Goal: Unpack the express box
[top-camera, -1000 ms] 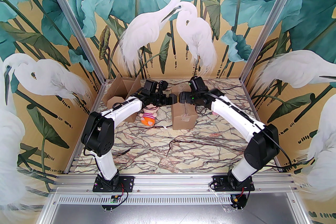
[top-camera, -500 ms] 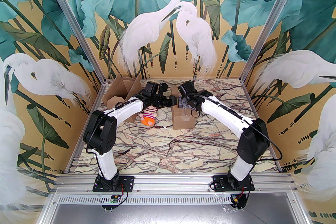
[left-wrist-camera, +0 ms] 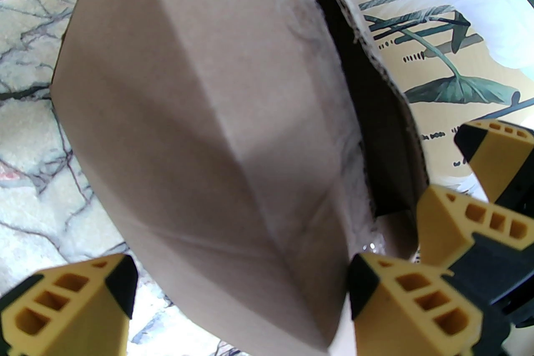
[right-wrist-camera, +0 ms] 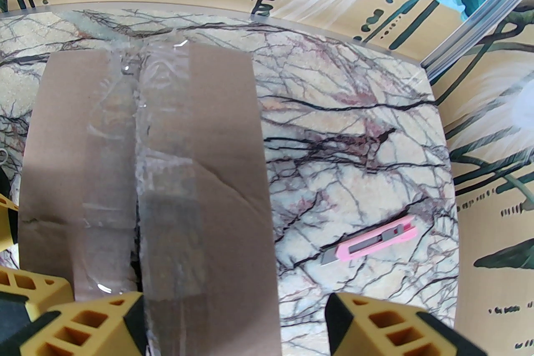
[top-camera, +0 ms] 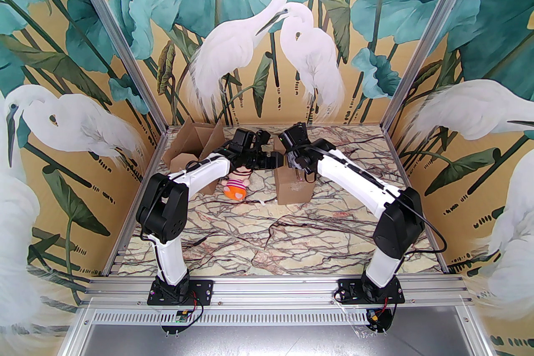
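Observation:
The express box [top-camera: 293, 189] is a brown carton standing right of centre on the marble table [top-camera: 292, 237]. Clear tape runs along its top seam [right-wrist-camera: 135, 162], which is slit and gapes dark [left-wrist-camera: 363, 129]. My left gripper [top-camera: 274, 160] is open at the box's left top edge, and its fingers [left-wrist-camera: 71, 308] straddle a corner with marble showing beside one. My right gripper [top-camera: 290, 161] hangs open over the box top, with the right flap [right-wrist-camera: 221, 162] lying between its fingers [right-wrist-camera: 375, 325]. The two grippers nearly touch.
A pink utility knife [right-wrist-camera: 369, 243] lies on the table right of the box. An open, empty-looking carton [top-camera: 194, 145] stands at the back left. A plush toy [top-camera: 235, 185] in pink and orange lies between the two cartons. Painted walls close the back and sides.
My right arm has swung left and turned its wrist, keeping its gripper over the box top beside the left gripper, jaws slightly narrower. The left gripper has barely moved.

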`<state>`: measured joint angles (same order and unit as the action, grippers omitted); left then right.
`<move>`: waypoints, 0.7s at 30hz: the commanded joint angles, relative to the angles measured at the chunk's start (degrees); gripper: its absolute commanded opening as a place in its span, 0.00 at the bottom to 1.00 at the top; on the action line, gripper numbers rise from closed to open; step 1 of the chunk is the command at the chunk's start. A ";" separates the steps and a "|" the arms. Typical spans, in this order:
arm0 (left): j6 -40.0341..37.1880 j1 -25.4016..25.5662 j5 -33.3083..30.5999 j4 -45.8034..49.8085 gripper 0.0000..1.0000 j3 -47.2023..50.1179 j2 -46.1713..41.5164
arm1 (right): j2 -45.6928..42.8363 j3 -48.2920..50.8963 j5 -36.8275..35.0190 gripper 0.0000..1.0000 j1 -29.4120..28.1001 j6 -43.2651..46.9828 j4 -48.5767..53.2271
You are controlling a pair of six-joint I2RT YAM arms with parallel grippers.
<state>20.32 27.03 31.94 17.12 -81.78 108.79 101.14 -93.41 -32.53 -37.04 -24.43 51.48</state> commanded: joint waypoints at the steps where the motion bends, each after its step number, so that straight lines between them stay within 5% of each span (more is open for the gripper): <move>1: -2.89 -0.22 -5.68 9.06 0.87 1.05 3.23 | -0.10 -1.84 -7.18 0.75 1.30 2.41 2.14; 15: -3.61 -0.13 -7.29 11.08 0.87 -1.29 2.22 | -7.58 3.26 9.01 0.65 10.51 0.68 -1.56; 21: -3.89 1.37 -11.03 15.40 0.87 -7.46 0.25 | -11.28 9.59 19.13 0.49 13.54 -1.70 -6.65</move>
<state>18.15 27.66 27.38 24.93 -86.56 108.84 92.33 -86.28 -19.90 -24.43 -24.21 46.94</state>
